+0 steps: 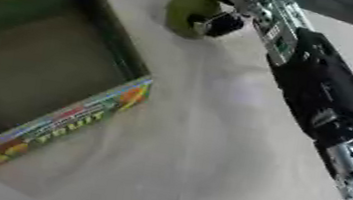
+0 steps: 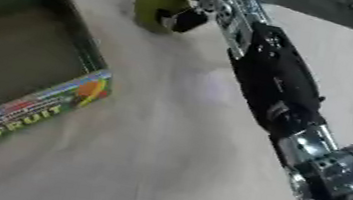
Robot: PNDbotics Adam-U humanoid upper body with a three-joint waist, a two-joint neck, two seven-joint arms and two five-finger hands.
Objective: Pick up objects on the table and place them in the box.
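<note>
Green round fruit [image 1: 189, 13] lies on the table [image 1: 205, 167], beyond the far right corner of the open cardboard box [image 1: 61, 122]. Right hand [image 1: 219, 20] is at the fruit, its fingers curled around it. Box is empty inside.

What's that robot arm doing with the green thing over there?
The robot's right hand is stretched out to the far side of the table, with its fingers curled round a round green object. The cardboard box with fruit pictures sits open on the left, with nothing visible inside. The green object has not gone into the box yet. The left hand is out of sight.
</note>
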